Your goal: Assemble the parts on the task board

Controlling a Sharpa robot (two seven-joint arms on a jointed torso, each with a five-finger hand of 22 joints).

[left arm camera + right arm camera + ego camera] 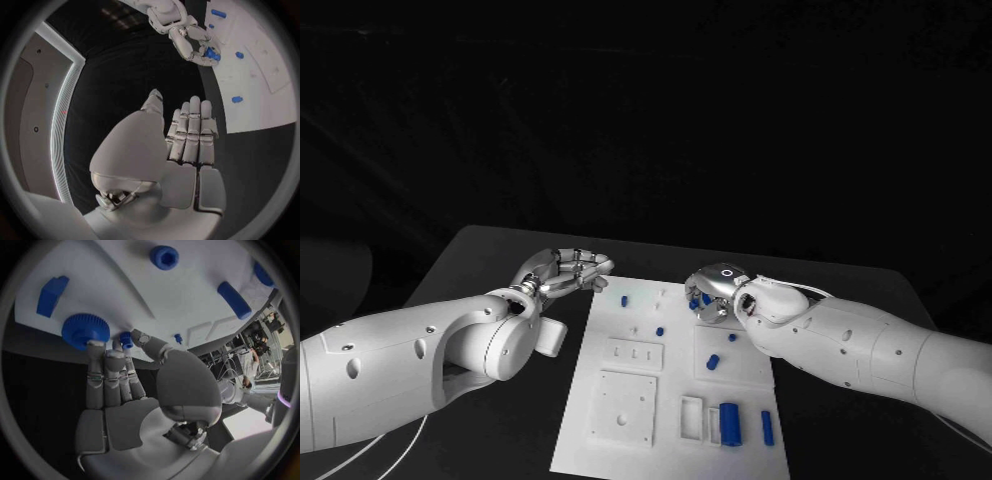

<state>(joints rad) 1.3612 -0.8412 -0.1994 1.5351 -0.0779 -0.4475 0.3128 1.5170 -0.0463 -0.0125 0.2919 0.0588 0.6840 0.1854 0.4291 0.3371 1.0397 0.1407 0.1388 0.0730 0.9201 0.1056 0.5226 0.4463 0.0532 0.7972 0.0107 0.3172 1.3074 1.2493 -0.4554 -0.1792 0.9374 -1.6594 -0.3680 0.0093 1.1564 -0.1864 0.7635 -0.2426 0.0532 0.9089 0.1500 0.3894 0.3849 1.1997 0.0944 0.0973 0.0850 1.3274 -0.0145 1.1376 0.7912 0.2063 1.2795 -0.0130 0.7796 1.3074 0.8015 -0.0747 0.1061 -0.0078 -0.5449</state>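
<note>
**Right hand at the far edge, reaching for the gear**

Nearest us, along the near end of the task board (625, 440), we see 2 blue bars (733, 420) lying side by side, each with its long axis running near to far. Further up sit smaller blue pieces, well apart from one another.

At the far edge, our right hand (125, 390) has its fingertips (94, 347) touching the toothed blue gear (85, 331), which lies flat on the board with its axis pointing up out of the plate. The fingers are curled towards the thumb and we cannot tell whether anything is truly pinched; a small blue peg (126, 339) lies just beside them.

Our left hand (181, 145) hovers off the board's far left corner, part open with fingers bent, holding nothing.

We judge the step is grasping the gear: curl fingers around the rim, keep it level, and avoid nudging the peg
</note>
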